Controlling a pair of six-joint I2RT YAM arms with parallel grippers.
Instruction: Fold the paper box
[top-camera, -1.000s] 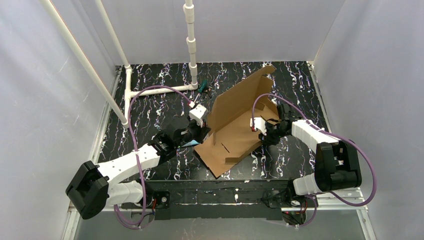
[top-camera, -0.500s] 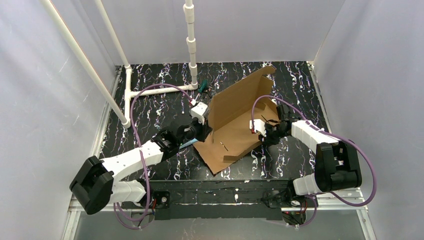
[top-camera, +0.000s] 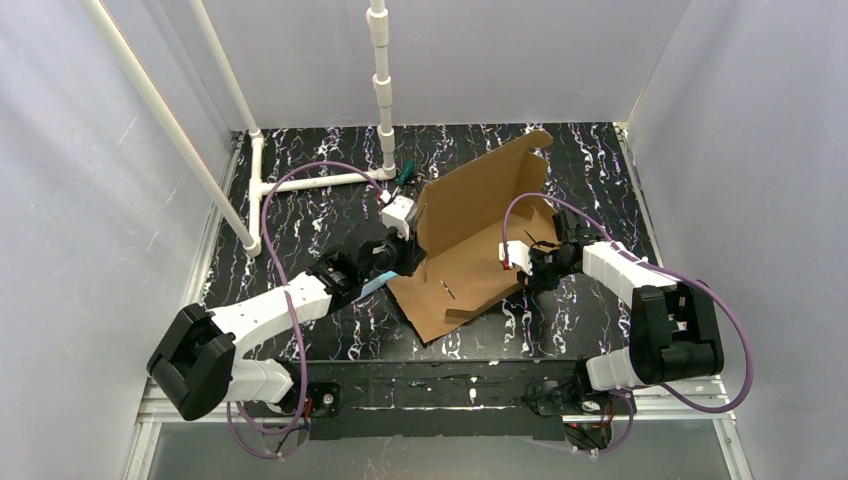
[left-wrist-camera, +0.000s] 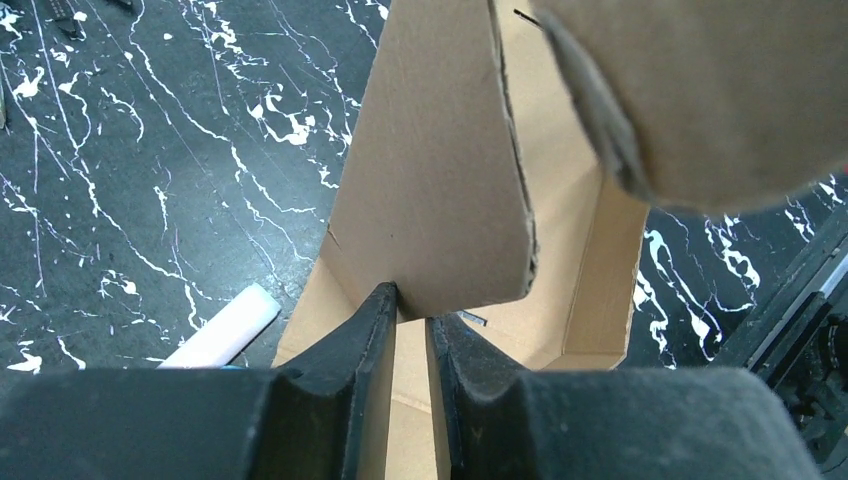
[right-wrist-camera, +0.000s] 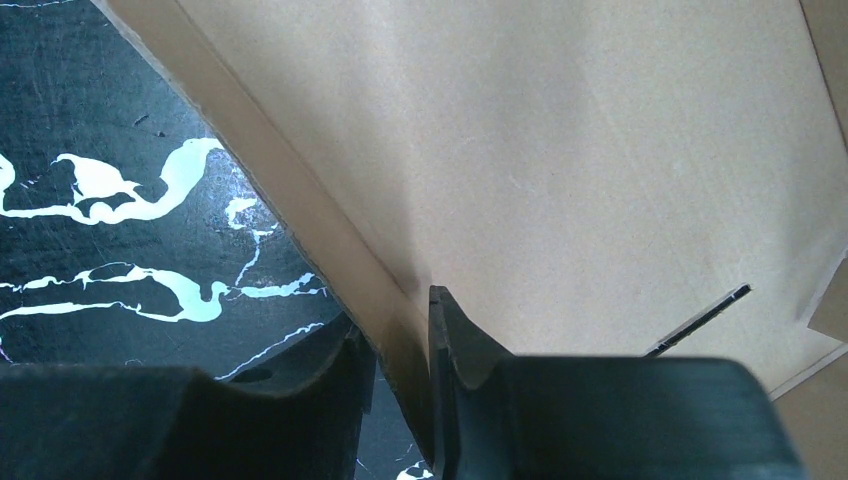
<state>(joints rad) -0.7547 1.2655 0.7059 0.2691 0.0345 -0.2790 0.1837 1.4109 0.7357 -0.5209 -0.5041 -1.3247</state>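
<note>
The paper box (top-camera: 470, 255) is a brown cardboard sheet on the black marbled table, with its large back flap (top-camera: 480, 190) standing up at a slant. My left gripper (top-camera: 408, 256) is at the box's left edge. In the left wrist view its fingers (left-wrist-camera: 372, 330) are closed to a narrow gap on the lower edge of a raised side flap (left-wrist-camera: 440, 190). My right gripper (top-camera: 533, 268) is at the box's right side. In the right wrist view its fingers (right-wrist-camera: 455, 345) pinch a thin upright cardboard wall (right-wrist-camera: 300, 200).
A white pipe frame (top-camera: 300, 182) lies at the back left, with an upright pipe (top-camera: 381, 90). A small green object (top-camera: 405, 175) lies near its foot. A white and blue marker (left-wrist-camera: 222, 332) lies left of the box. Grey walls close in three sides.
My left gripper has moved and turned only slightly, with the left flap about as upright as before. The box's near corner has shifted slightly. The right arm has barely moved.
</note>
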